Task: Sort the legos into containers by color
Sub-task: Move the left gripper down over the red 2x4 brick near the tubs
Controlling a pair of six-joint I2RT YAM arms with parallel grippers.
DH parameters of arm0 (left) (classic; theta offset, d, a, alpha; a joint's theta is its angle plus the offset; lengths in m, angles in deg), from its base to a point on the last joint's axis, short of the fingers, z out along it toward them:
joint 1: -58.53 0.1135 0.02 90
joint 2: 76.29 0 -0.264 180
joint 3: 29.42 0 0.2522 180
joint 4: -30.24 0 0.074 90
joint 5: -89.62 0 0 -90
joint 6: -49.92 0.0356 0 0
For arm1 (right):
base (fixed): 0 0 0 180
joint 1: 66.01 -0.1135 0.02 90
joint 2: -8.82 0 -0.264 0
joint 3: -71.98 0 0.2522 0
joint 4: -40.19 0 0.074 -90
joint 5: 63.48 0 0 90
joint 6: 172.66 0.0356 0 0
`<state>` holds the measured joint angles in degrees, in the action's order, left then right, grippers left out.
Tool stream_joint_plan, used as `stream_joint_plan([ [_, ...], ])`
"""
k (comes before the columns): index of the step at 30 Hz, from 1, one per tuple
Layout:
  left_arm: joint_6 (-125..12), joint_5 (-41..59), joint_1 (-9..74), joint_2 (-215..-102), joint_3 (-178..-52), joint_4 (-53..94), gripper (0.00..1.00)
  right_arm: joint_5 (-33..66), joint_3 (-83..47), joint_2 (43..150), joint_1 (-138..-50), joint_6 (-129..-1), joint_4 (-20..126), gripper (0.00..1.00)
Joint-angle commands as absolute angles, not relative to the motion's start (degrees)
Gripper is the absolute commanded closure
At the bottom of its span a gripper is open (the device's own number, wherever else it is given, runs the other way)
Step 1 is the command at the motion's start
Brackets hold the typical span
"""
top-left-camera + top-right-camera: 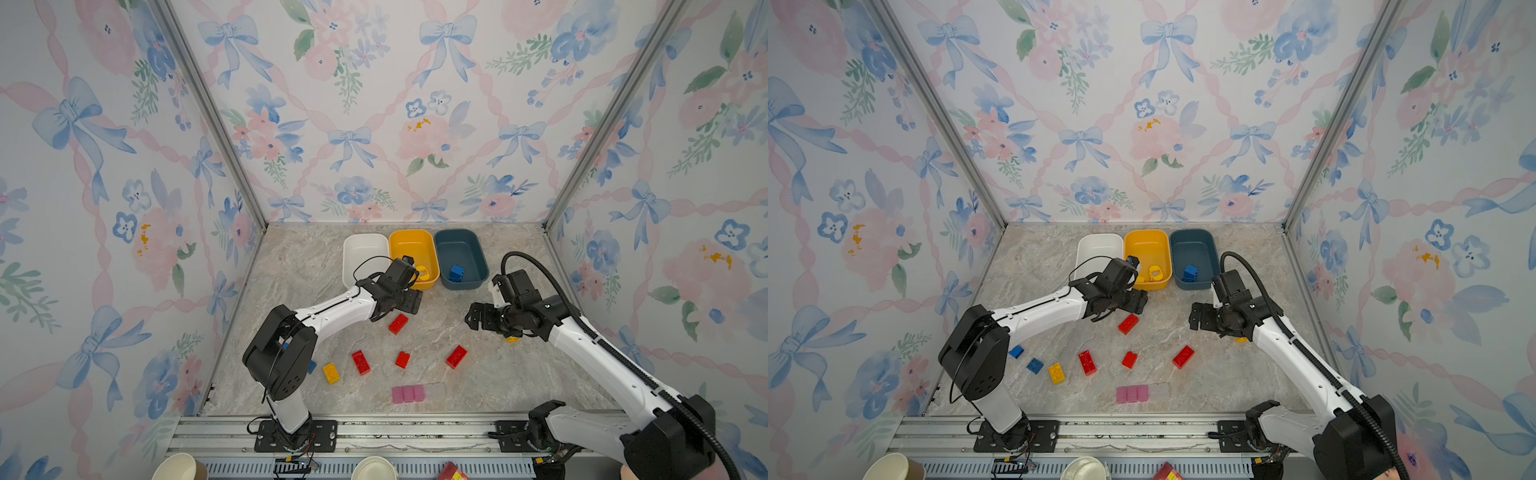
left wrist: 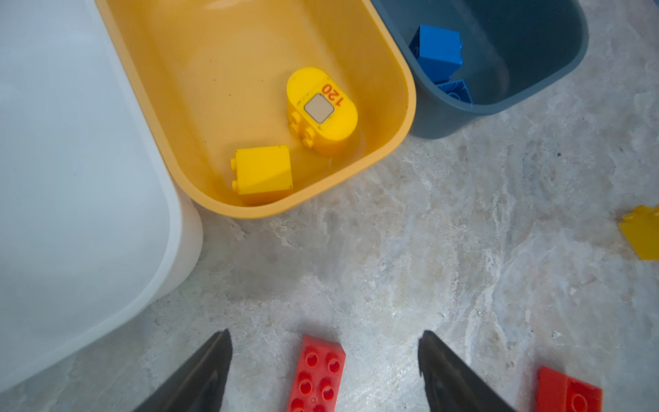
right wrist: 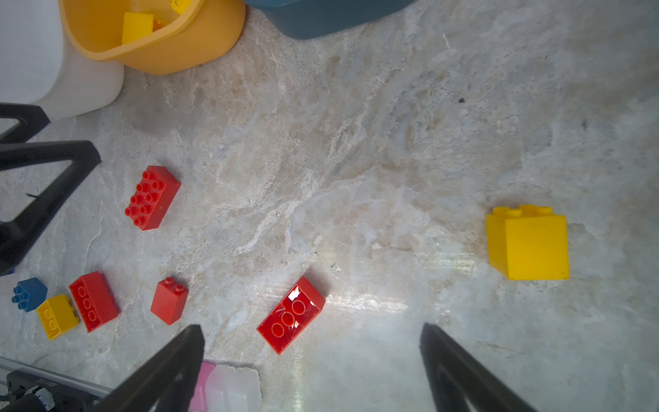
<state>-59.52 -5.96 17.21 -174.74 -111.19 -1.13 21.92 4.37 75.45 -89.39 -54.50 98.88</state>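
Left claw (image 2: 325, 333) hangs with its jaws spread wide, gripping nothing. A red brick (image 2: 315, 374) lies flat on the marbled surface (image 2: 463, 249) beneath the gap, apart from both jaws.

Three tubs stand in a row behind:
- white tub (image 1: 365, 251)
- yellow-orange tub (image 1: 409, 247), holding a rounded yellow piece (image 2: 321, 110) and a square yellow brick (image 2: 264, 174)
- dark teal tub (image 1: 457, 249), holding blue bricks (image 2: 437, 50)

Nearer the front lie loose blue pieces (image 1: 1035, 365), a small yellow brick (image 1: 1056, 372) and three more red bricks (image 1: 1129, 359).

Right claw (image 3: 311, 326) is also wide open and empty above the surface, with a yellow cube (image 3: 527, 242) nearby.
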Motion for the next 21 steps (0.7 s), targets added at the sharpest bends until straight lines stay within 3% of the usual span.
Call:
stream_joint_plan([
  [1,-56.8,-5.5,16.5,-175.7,-110.3,-4.1,0.16,23.3,4.2,74.7,-90.0,-53.6,101.1,0.03],
  [11,-55.2,-8.6,16.2,-179.9,-110.2,-6.7,0.18,24.0,4.7,74.3,-90.1,-53.6,101.2,0.03],
  [21,-55.3,-7.5,16.1,-182.3,-109.8,-6.7,0.29,23.5,4.6,74.9,-90.1,-53.5,100.4,0.03],
])
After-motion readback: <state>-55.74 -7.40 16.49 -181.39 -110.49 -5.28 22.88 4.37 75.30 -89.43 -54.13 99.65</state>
